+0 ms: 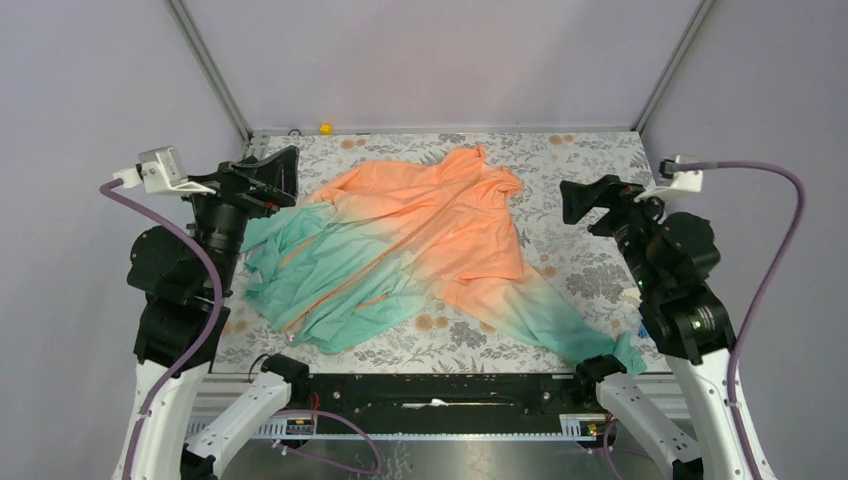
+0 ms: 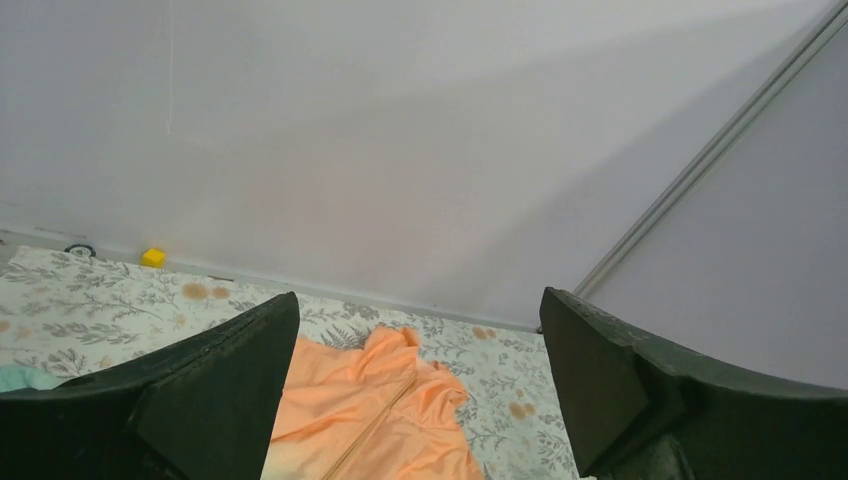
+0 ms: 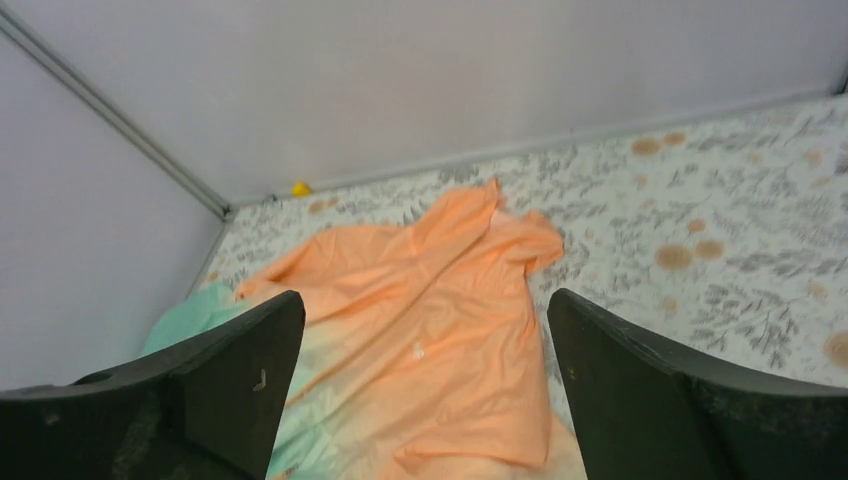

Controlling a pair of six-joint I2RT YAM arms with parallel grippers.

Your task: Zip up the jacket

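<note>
Jacket [image 1: 420, 245] lies rumpled on floral counter [image 1: 590, 160], orange collar toward far edge, teal hem toward near-left. Front appears unzipped; no step done. Left tool [image 1: 283, 177], right tool [image 1: 575, 206]: both released, empty, raised beside garment. Remaining: flatten, locate zipper, close.

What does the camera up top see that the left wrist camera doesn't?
Only the top camera: the whole jacket, down to its teal hem, and the right gripper, open beside it. Only the left wrist camera: the fingers of the left gripper up close, spread wide with nothing between them. Both: the jacket's orange collar end, the flowery tablecloth, and the small yellow block at its far edge.
</note>
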